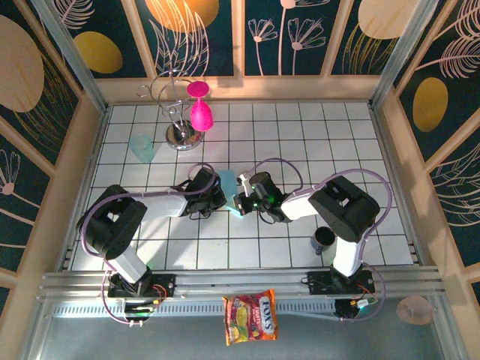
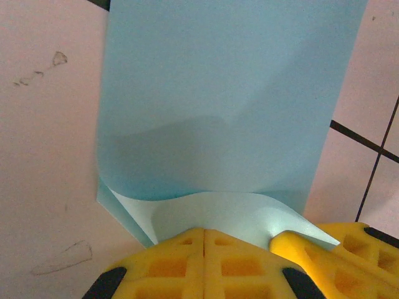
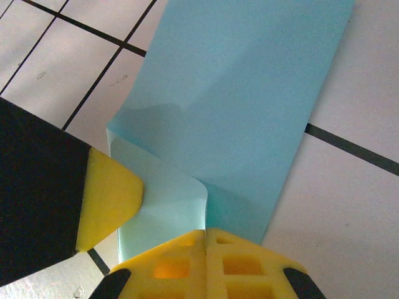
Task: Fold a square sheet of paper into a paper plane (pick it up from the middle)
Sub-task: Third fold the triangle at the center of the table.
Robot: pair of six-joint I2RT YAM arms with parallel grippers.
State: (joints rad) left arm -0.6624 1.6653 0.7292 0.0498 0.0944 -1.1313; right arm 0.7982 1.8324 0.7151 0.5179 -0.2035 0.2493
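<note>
left pincer [image 2: 204, 237] and right pincer [image 3: 206, 235] both fully closed, tips at curled flap of thin light-blue paper sheet [image 2: 224, 106], likely pinning the crease (actual pinch unclear).

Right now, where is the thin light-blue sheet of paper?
The thin light-blue sheet of paper lies mid-table in the top view, its folded near edge at the meeting tips of the left gripper and right gripper.

Top external: high above, set back at 6 o'clock, looking down on the tabletop [image 1: 300, 127]. Wrist views: very close, facing down on the same square sheet of paper [image 2: 218, 112], central from above too.
</note>
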